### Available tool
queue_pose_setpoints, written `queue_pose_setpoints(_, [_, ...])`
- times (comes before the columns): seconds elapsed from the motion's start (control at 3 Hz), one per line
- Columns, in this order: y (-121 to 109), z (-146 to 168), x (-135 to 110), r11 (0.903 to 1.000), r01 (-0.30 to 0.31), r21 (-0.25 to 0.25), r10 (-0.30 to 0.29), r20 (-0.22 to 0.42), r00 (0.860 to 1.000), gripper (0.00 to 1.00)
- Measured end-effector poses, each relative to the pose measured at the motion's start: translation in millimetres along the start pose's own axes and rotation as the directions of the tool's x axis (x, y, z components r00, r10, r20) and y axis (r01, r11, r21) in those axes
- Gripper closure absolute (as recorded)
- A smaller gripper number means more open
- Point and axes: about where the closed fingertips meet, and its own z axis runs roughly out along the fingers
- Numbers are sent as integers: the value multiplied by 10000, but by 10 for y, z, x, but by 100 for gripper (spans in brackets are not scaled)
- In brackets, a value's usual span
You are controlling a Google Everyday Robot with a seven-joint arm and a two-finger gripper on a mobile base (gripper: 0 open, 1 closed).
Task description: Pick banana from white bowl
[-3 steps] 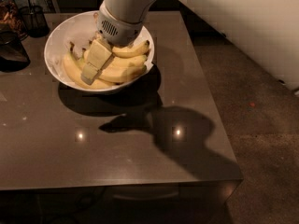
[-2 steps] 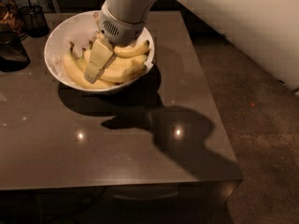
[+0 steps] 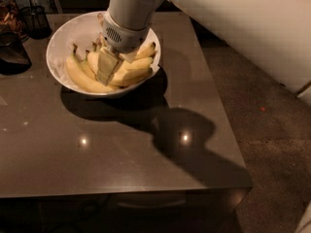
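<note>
The dark, glossy table [image 3: 121, 164] carries 1 white bowl [image 3: 60, 35] near its far left corner. Dark glass jars [image 3: 13, 57] stand at the table's far left edge, just beside the bowl. The gripper [image 3: 107, 68] hangs above the table, lowered into the bowl.

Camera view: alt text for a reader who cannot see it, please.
The robot's gripper is down in the white bowl, among a bunch of yellow bananas. The bowl sits at the far left of a dark glossy table, with dark jars beside it.
</note>
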Motion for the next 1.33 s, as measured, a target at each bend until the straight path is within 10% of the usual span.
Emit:
queue_pose_setpoints(1.0, [59,233,43,9996,27,-280,-40,-490,9988,42])
queue_pose_setpoints(1.33, [68,211,24,9996,44,-271,-57,-480,9988,62])
